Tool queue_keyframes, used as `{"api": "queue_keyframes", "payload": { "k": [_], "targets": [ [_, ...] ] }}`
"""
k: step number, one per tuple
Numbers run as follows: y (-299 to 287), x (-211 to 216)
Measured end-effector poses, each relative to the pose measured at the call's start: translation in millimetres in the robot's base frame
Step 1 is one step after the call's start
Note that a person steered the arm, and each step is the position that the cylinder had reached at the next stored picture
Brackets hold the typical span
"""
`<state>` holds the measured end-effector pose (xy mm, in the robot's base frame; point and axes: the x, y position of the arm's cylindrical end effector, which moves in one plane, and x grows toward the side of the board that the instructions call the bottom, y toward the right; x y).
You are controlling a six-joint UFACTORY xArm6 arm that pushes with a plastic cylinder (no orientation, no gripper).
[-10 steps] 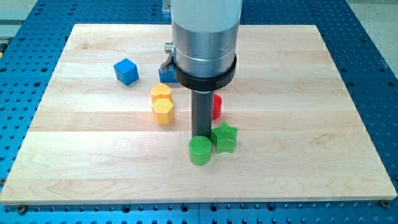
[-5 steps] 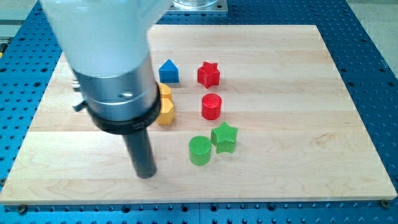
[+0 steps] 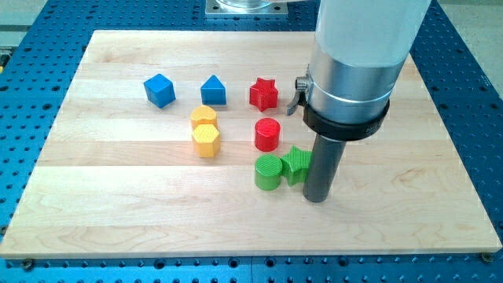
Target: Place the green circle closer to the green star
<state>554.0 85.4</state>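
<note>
Near the desk's (image 3: 118, 204) middle, a little to the right, my tip (image 3: 316, 198) stands on the wood just right of the green star (image 3: 296, 164), touching it or nearly so. No pincer exists on this arm, only the rod, so nothing is spread or pinched. The green circle (image 3: 268, 172) sits hard against the star's left side, the two apparently in contact. Judging from that, the task looks essentially met; the tip on the star's right probably acts as a stop or a last nudge, squeezing the pair together.

Farther back lie the red circle (image 3: 267, 134), the red star (image 3: 264, 94), a blue house-shaped block (image 3: 213, 90) and a blue cube (image 3: 159, 90). Two yellow blocks (image 3: 204, 131) stand touching at the left, the nearer one a hexagon, the farther rounder.

All blocks show fine ribbed tops and sides, like printed plastic, matte and light. The desk is pale planked wood with a smooth finish, so blocks should slide easily. Above the dark rod, the arm's metal collar gleams, ringed by a black band.
</note>
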Motion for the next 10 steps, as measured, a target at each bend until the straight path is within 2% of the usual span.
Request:
{"api": "queue_keyframes", "payload": {
  "k": [2,3,4,6,10],
  "targets": [
    [-97,35],
    [-167,35],
    [-192,20],
    [-145,12],
    [-128,-2]
  ]
}}
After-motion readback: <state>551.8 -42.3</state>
